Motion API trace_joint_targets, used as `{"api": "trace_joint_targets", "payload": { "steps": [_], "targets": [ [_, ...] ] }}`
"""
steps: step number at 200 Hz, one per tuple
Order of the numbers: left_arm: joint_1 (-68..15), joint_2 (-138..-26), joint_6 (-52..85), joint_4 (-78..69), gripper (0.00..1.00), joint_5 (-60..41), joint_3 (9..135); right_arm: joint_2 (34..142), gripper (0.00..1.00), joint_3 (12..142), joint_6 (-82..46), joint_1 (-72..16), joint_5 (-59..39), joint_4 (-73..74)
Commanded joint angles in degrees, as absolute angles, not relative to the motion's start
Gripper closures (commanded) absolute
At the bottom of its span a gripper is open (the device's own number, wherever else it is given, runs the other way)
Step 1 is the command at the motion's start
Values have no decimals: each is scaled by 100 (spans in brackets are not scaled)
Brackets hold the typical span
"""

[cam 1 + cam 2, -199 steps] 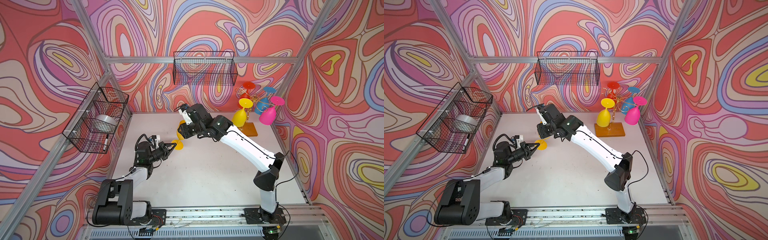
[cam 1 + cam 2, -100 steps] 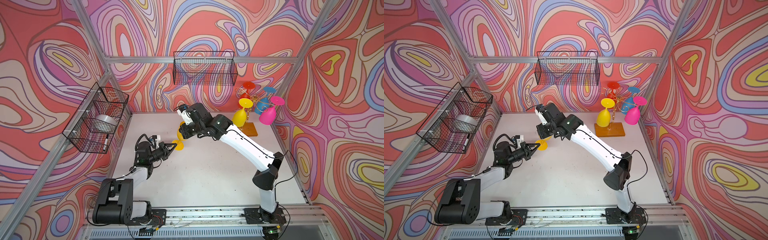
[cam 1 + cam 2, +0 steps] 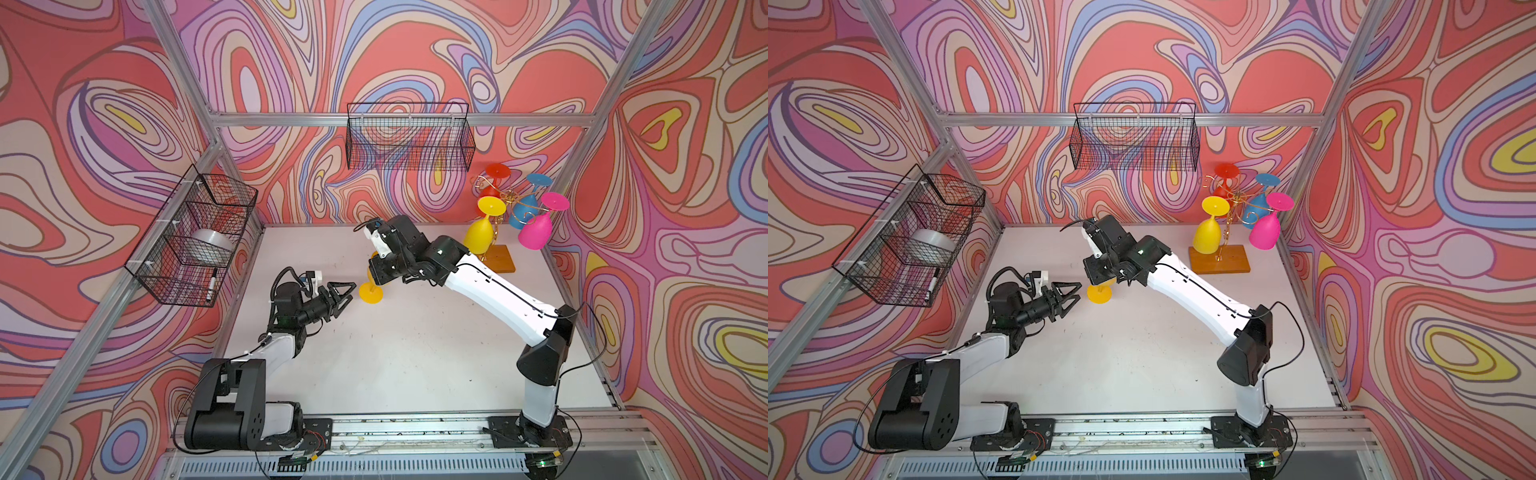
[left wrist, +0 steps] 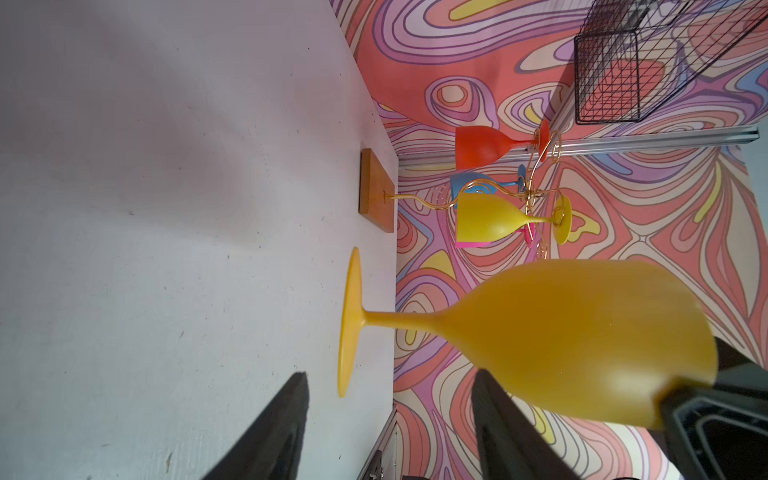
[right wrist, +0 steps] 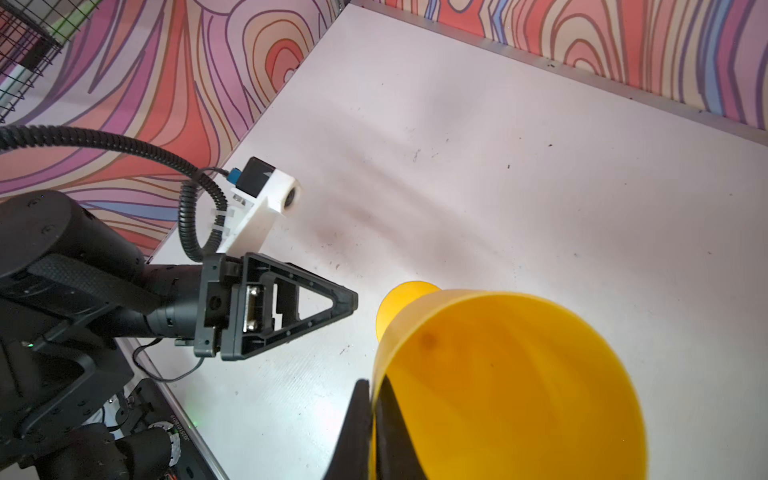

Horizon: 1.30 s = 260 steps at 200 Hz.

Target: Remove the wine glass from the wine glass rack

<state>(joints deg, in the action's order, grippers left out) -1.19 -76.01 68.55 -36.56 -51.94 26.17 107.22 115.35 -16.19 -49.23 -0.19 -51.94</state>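
An orange-yellow wine glass (image 3: 370, 293) (image 3: 1099, 294) is held upright left of the table's middle, its foot well above the table. My right gripper (image 5: 373, 386) is shut on the rim of its bowl (image 5: 519, 374), one finger inside and one outside. My left gripper (image 3: 351, 292) (image 3: 1077, 291) (image 4: 390, 374) is open just left of the foot, holding nothing; the glass (image 4: 582, 332) lies beyond its fingertips. The wine glass rack (image 3: 505, 199) (image 3: 1229, 224) (image 4: 536, 166) stands at the back right on its amber base (image 3: 500, 259), with yellow, red, blue and pink glasses hanging upside down.
A black wire basket (image 3: 409, 141) hangs on the back wall. Another basket (image 3: 195, 237) on the left wall holds a grey roll and a marker. Aluminium frame posts run along the table's edges.
My left gripper has opened and let go of the glass near its foot. My right gripper has closed on the bowl's rim. The glass has moved a little to the right.
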Motion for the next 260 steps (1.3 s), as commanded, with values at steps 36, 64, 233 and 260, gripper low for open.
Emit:
{"api": "trace_joint_targets", "payload": {
  "steps": [36, 64, 233, 260],
  "targets": [
    [-411, -6849, 5316, -1469, 23, -4630, 3337, 9170, 100, 10231, -1865, -4880, 651, -4949],
    [-835, -6472, 3931, 552, 19, -3710, 4164, 8674, 100, 9686, -1892, -4886, 947, -5039],
    [29, -8080, 2521, 3184, 0, -1711, 7462, 9894, 100, 9560, -1548, -7199, 1634, -4700],
    [102, -8082, 2466, 3087, 0, -1746, 7330, 10395, 100, 9965, -1345, -7438, 1468, -4729]
  ]
}}
